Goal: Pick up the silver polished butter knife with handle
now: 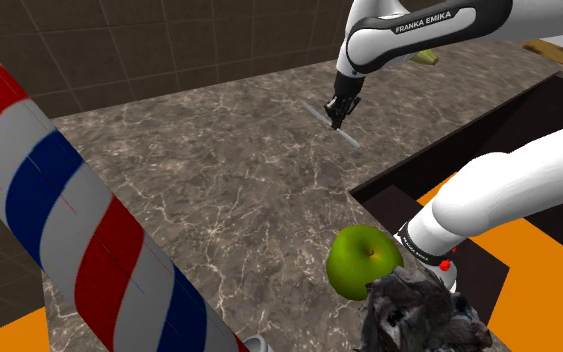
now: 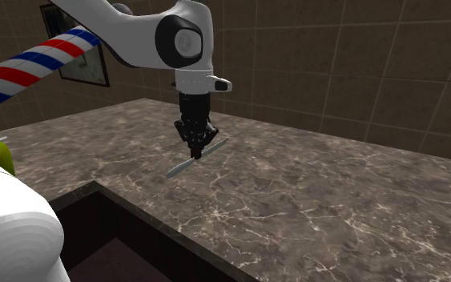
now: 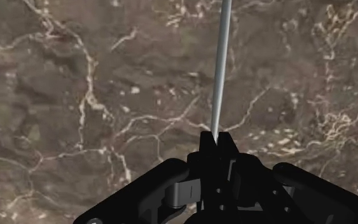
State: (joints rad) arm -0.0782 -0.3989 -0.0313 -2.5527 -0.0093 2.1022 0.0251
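Striped pole is seen at the shoulder view's left. Knife is clamped mid-length by the gripper, fingers closed tight on it, over the counter's far part. Apple is seen lower right, well apart.

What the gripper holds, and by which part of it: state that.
The slim silver butter knife, clasped between the black fingers about midway along its length.

Dim, flat light on marble surface; tiled walls murky. My fingers near-black, detail lost. White arm brightest.
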